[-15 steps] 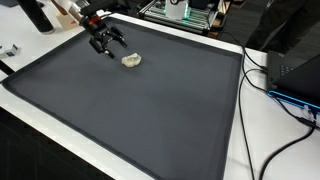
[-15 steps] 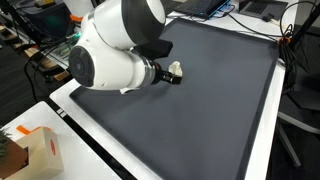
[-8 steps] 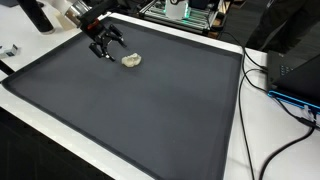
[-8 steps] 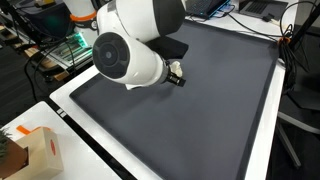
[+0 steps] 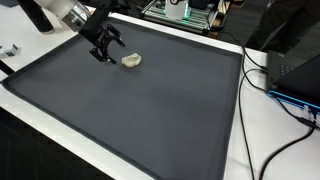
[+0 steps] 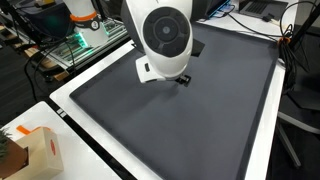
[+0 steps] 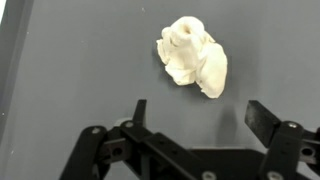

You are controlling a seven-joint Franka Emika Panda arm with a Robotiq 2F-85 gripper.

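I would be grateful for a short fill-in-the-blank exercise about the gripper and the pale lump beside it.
1. The gripper has its jaws ____.
2. It holds ____; the cream lump lies apart from it, untouched.
3. The lump rests on a dark grey ____ laid over the white table.
Missing words: open; nothing; mat.

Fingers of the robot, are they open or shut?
Open: the fingers stand wide apart, with the white lump lying untouched beyond them.
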